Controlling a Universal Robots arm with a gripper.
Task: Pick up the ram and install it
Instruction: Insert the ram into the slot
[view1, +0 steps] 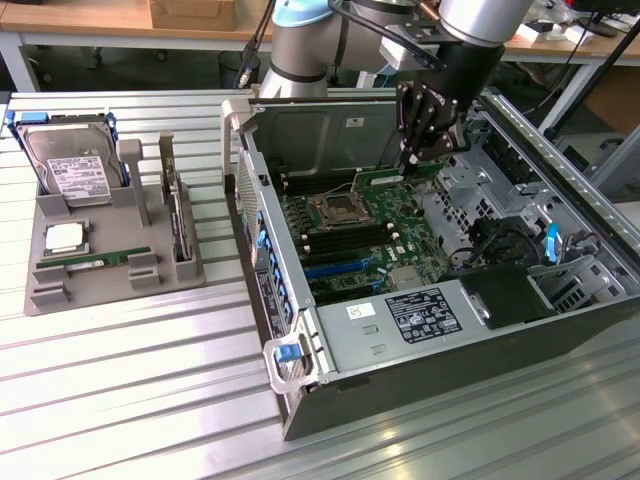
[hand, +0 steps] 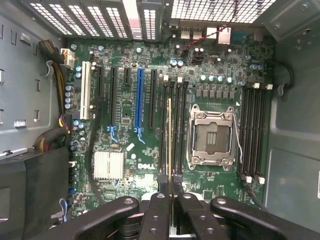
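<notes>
In the exterior view my gripper (view1: 411, 160) hangs inside the open computer case (view1: 300, 400), over the motherboard (view1: 400, 215). It is shut on the ram (view1: 380, 181), a thin green stick held level below the fingertips. The wrist view looks straight down the ram (hand: 170, 135), which shows edge-on as a narrow line. It runs along the black memory slots (hand: 178, 125) beside the empty CPU socket (hand: 211, 137). The black fingers (hand: 160, 215) of the gripper (hand: 170, 197) clamp it from both sides. I cannot tell whether the ram touches a slot.
On the exterior view's left a grey tray (view1: 60, 295) holds a silver hard drive (view1: 70, 165), a CPU chip (view1: 65, 237), another green memory stick (view1: 95, 259) and an upright expansion card (view1: 178, 215). Case walls, drive cages and cables surround the board.
</notes>
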